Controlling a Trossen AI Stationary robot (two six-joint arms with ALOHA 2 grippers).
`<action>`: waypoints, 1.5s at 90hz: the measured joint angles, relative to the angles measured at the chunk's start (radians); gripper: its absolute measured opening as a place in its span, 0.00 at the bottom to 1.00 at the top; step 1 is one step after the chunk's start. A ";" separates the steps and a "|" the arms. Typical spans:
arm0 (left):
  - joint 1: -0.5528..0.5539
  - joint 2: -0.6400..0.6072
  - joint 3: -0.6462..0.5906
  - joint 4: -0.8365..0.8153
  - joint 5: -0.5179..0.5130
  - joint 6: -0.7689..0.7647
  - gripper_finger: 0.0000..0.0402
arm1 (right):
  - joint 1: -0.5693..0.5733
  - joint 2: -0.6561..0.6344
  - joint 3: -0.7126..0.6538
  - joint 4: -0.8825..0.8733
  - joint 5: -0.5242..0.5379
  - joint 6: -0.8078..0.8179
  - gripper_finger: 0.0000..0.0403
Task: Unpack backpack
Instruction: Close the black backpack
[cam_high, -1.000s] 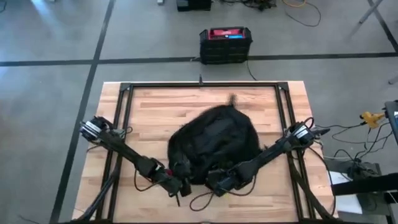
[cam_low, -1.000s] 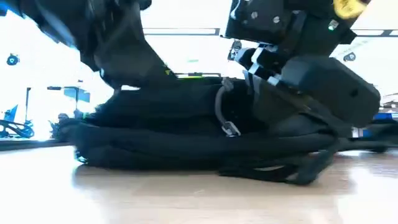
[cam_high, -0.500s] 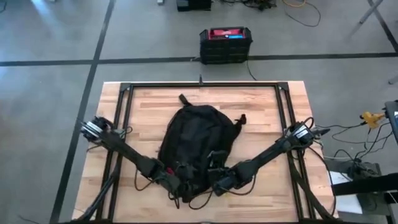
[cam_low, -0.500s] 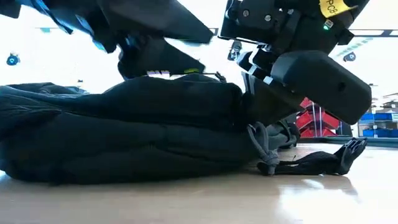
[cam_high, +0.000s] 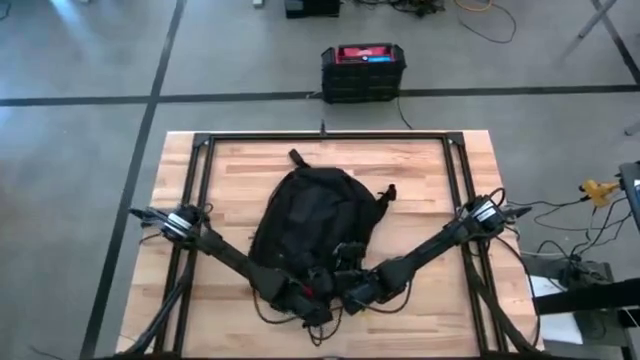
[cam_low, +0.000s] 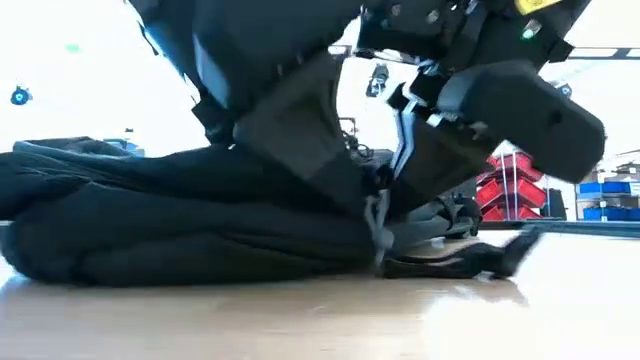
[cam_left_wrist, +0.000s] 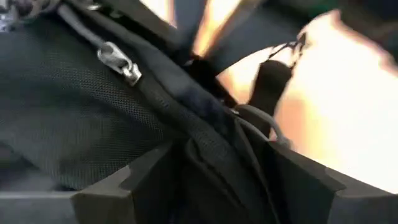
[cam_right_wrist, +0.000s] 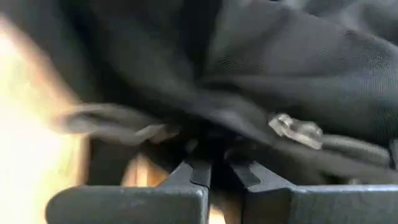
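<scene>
Now, backpack (cam_high: 312, 215): black, soft, lying flat on the worktop (cam_high: 240, 170).
Left gripper (cam_left_wrist: 211, 168): jaws apart around backpack fabric.
Right gripper (cam_right_wrist: 221, 163): jaws nearly together, pinching backpack fabric.

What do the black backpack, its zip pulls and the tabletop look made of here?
The soft black backpack looks like matte woven synthetic fabric: the left wrist view shows a fine mesh weave, and it sags and folds. The silvery zip pull looks like metal, judging by its glint, though coated plastic is possible. The pale tabletop appears to be wood planks, with visible grain and seams.
</scene>
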 joint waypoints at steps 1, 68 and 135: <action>0.000 0.004 0.007 -0.014 -0.004 -0.003 0.59 | 0.001 -0.003 0.000 -0.003 0.000 0.000 0.00; -0.113 -0.135 0.036 -0.125 -0.244 0.136 0.01 | 0.045 -0.162 -0.086 0.174 0.002 -0.243 0.00; -0.163 -0.148 0.039 -0.059 -0.222 0.258 0.01 | -0.014 -0.204 -0.093 0.164 -0.077 -0.273 0.00</action>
